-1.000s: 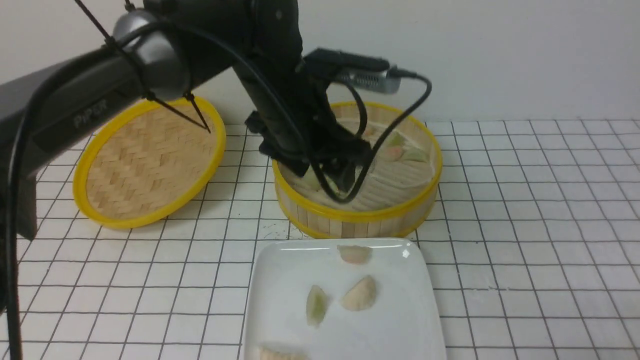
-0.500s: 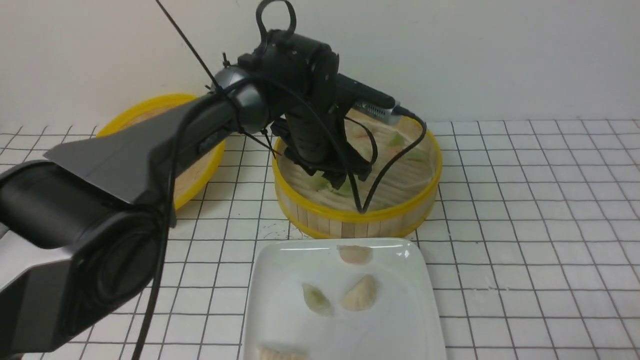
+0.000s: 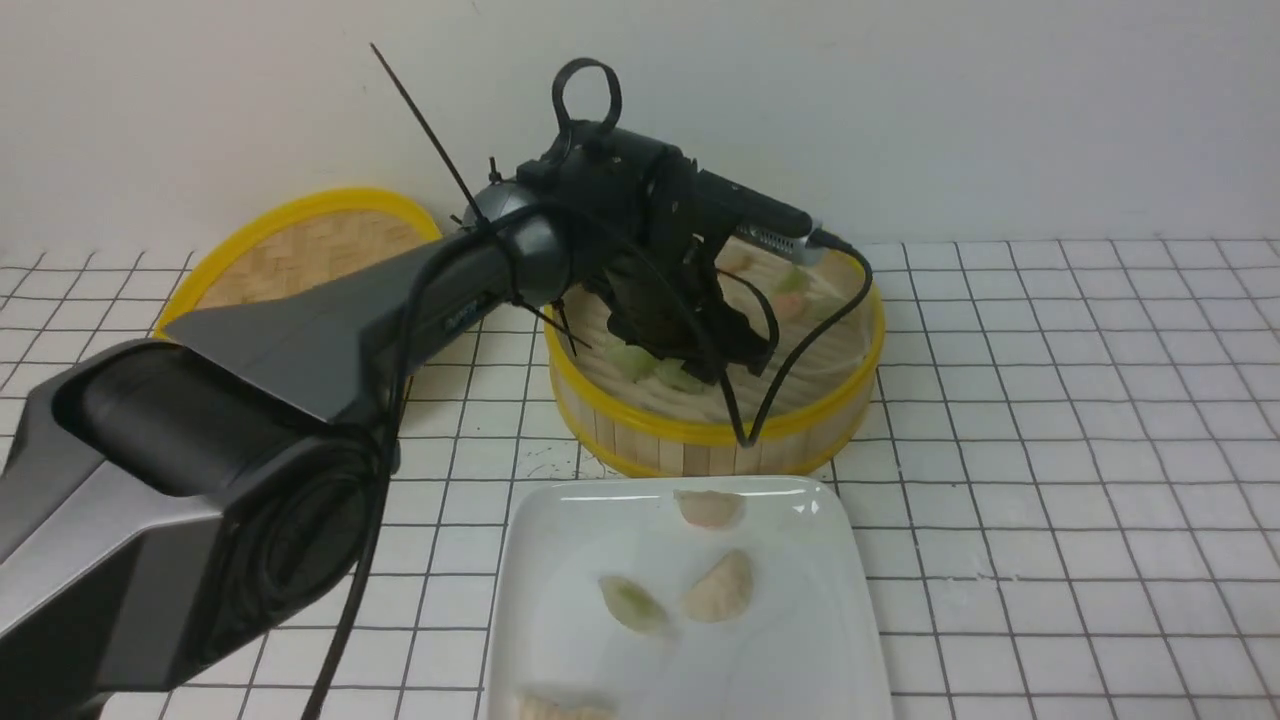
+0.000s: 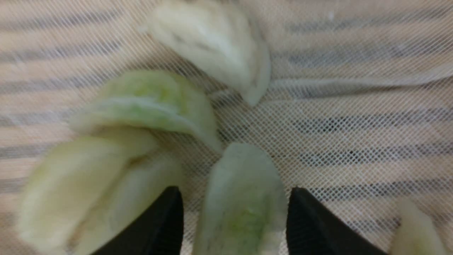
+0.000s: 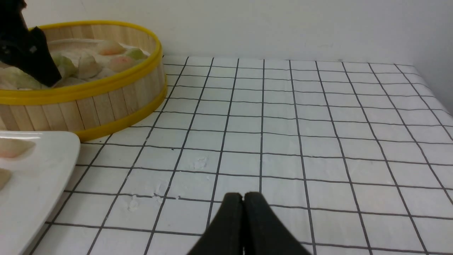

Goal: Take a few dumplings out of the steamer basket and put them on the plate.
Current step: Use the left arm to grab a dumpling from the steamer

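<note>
The steamer basket (image 3: 700, 440) stands at the back middle with several dumplings on its mesh-lined floor. My left gripper (image 3: 700, 372) reaches down into it. In the left wrist view it (image 4: 235, 191) is open, its jaws either side of a pale green dumpling (image 4: 244, 205) with a small gap on each side. More green dumplings (image 4: 148, 102) lie close beside it. The white plate (image 3: 560, 560) in front of the basket holds several dumplings, among them a green one (image 3: 633, 605) and a cream one (image 3: 720, 587). My right gripper (image 5: 243, 196) is shut and empty above the tiles.
The flat woven lid (image 3: 290, 250) leans at the back left, partly behind my left arm. The arm's cable (image 3: 760, 420) hangs over the basket's front rim. A white wall runs along the back. The basket (image 5: 88, 102) and plate corner (image 5: 42, 170) show in the right wrist view.
My left arm has swung lower and its gripper has shifted slightly right inside the basket. The green dumpling on the plate has turned from upright to slanted.
</note>
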`<move>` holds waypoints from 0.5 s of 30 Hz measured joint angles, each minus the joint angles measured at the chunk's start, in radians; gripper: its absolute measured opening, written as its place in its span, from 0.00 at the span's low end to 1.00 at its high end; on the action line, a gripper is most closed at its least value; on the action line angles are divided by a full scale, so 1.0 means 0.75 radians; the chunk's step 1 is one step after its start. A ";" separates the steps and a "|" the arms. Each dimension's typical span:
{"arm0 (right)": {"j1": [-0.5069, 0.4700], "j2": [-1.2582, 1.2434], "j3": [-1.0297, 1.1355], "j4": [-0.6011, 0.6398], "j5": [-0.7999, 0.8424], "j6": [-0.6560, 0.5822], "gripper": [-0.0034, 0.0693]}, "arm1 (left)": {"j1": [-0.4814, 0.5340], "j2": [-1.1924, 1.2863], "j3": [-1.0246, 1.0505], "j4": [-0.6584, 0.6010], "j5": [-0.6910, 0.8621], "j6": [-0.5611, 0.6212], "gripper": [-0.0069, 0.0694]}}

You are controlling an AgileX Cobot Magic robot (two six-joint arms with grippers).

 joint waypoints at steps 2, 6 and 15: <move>0.000 0.000 0.000 0.000 0.000 0.000 0.03 | 0.000 0.017 -0.004 -0.006 -0.003 -0.002 0.55; 0.000 0.000 0.000 0.000 0.000 0.000 0.03 | -0.001 0.019 -0.009 -0.008 0.006 -0.007 0.45; 0.000 0.000 0.000 0.000 0.000 0.000 0.03 | -0.005 -0.137 -0.147 0.061 0.413 -0.009 0.45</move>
